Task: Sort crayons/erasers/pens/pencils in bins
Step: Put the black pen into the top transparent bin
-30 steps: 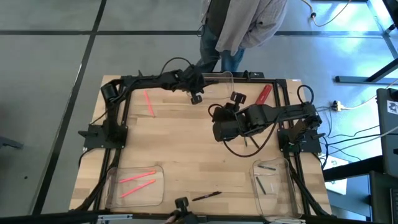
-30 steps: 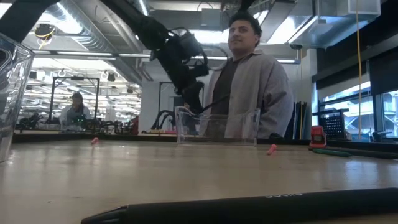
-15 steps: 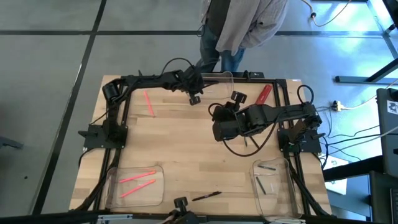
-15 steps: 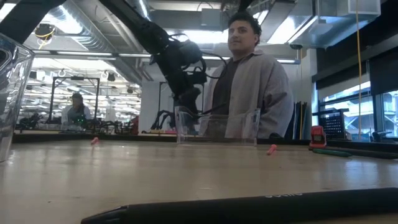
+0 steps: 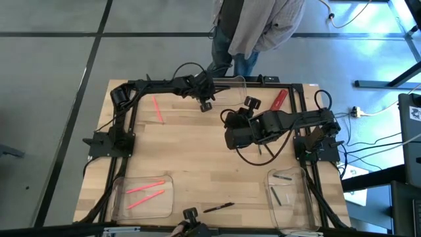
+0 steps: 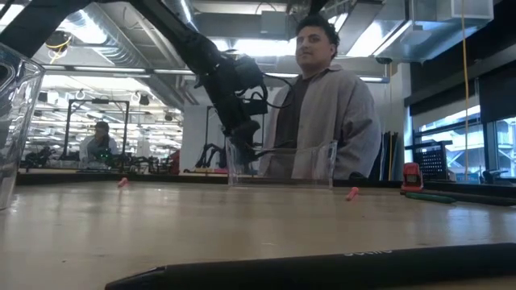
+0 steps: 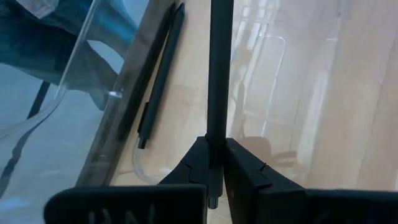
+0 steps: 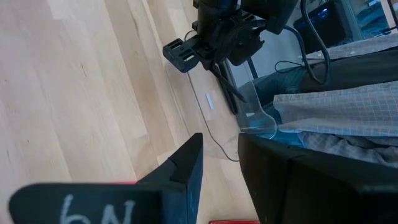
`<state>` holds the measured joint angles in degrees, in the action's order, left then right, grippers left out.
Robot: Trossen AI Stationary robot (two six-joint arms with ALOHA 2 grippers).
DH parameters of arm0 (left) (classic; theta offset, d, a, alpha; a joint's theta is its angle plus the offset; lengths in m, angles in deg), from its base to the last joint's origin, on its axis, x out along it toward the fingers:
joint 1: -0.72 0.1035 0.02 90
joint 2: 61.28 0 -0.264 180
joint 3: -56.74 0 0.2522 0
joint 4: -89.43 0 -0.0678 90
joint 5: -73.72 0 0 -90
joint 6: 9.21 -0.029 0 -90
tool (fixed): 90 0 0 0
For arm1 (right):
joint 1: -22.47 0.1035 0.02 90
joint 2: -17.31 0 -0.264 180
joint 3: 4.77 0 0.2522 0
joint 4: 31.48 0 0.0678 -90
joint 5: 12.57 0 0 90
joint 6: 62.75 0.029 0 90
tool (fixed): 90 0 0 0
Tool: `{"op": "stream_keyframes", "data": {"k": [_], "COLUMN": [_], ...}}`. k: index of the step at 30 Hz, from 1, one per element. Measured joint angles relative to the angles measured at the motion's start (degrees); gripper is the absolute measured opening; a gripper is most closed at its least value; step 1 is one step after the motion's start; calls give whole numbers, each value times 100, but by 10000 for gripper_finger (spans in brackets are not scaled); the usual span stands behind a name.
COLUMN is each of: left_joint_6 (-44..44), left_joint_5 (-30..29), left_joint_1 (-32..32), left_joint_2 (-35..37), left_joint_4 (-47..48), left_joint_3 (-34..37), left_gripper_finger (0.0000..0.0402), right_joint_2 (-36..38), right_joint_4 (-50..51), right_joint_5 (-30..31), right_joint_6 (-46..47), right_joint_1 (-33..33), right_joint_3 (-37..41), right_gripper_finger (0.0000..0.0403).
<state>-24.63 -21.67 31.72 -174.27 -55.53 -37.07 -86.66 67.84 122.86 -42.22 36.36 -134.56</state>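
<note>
Left wrist view: left hand, fingers pinched on a black pen that stands over the far bin, top centre of the high view, where two more black pens already lie. Release low and level, inside the wall, so the pen drops flat beside them. Right hand, mid-frame over the counter, stands part open and empty.

Black pen in the left gripper: far end cut off by the left wrist view's edge. Far bin: partly hidden under the left arm in the high view. Nearest black stick in the low view: blurred, cut off at the frame edge.
</note>
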Motion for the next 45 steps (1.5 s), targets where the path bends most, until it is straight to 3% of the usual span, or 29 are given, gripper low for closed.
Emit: {"op": "stream_keyframes", "data": {"k": [11,17,23,32,37,40,45], "left_joint_6": [-13,167,182,797,890,1475,1894], "left_joint_5": [-2,-4,-23,-309,-574,-622,-597], "left_joint_1": [0,-4,-119,-768,-1105,-1119,-1328], "left_joint_2": [0,72,600,1953,2710,3191,4199], "left_joint_4": [9,-64,-71,1850,1592,1575,1620], "left_joint_3": [0,0,-87,-3,826,1355,2346], "left_gripper_finger": [88,93,94,94,94,94,94], "right_joint_2": [0,0,0,0,0,0,0], "right_joint_4": [2,2,9,26,-83,-103,-232], "right_joint_5": [0,0,0,-688,-587,-610,-1203], "right_joint_6": [2,18,-5,22,-42,-87,-195], "right_joint_1": [0,0,-4,-59,-112,-181,-271], "right_joint_3": [-2,0,0,-2,-2,-2,-2], "right_gripper_finger": [103,103,103,103,103,103,103]}}
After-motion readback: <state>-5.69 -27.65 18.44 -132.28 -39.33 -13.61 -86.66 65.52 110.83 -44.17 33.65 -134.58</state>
